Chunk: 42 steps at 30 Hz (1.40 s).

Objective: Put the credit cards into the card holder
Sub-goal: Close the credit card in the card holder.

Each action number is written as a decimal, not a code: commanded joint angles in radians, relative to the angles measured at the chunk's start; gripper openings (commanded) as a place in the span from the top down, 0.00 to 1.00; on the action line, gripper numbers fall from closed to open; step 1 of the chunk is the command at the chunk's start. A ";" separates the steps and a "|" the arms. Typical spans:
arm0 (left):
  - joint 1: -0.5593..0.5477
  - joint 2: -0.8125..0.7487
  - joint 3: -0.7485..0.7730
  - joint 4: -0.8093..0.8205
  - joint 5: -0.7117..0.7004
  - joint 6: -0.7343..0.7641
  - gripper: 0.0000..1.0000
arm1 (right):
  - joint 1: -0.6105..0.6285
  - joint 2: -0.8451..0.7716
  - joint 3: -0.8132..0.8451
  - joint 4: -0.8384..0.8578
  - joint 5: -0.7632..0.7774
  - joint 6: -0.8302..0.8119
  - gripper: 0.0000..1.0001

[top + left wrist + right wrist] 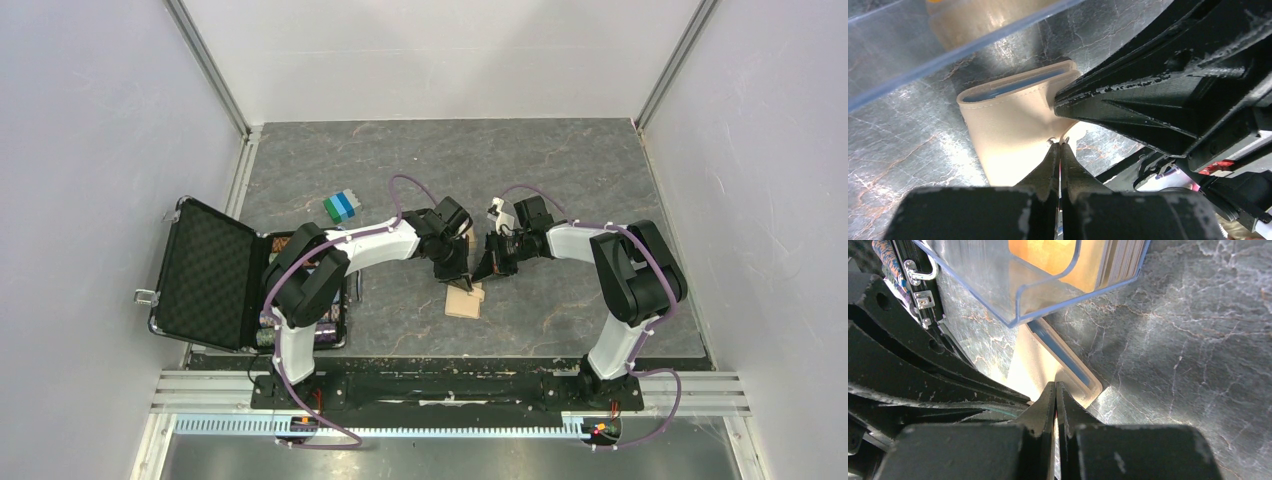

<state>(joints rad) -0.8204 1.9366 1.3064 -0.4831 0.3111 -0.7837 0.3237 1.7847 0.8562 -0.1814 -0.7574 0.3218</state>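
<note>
On the table (560, 180), the card holder (1008, 120) wants its blue slot spread gently, both sides pulled evenly. The right tool (1054, 385) is clamped on its edge. The left tool (1060, 142), closed, touches it, with the holder lying toward 11 o'clock. I cannot pick out any loose credit cards.

I'm running what looks like a robot test cell in a lab. Plain white panels (100, 150) close in three sides, held by aluminium posts (207, 65) at the corners. The left arm (300, 290) and the right arm (630, 270) are bolted to a black base plate (450, 385) on slotted metal rails (200, 385), at the near edge of a dark stone-patterned tabletop (560, 160).
</note>
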 commanded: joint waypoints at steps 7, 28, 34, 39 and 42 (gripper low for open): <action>-0.004 -0.052 -0.019 0.023 0.008 0.023 0.98 | -0.003 0.022 0.000 -0.034 0.135 -0.050 1.00; -0.009 -0.024 -0.019 -0.031 -0.020 0.054 0.98 | -0.002 0.015 0.009 -0.039 0.133 -0.052 1.00; -0.016 -0.025 -0.031 -0.049 -0.046 0.062 0.98 | -0.004 -0.029 0.022 -0.041 0.105 -0.059 1.00; -0.016 -0.012 -0.026 -0.054 -0.058 0.069 0.98 | -0.003 -0.067 0.024 -0.044 0.064 -0.061 1.00; -0.016 -0.002 -0.018 -0.054 -0.060 0.070 0.98 | -0.003 -0.092 0.023 -0.062 0.047 -0.069 1.00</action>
<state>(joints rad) -0.8318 1.9366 1.2861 -0.5011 0.2893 -0.7685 0.3233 1.7500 0.8619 -0.2184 -0.7265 0.2924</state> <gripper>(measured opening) 0.028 0.004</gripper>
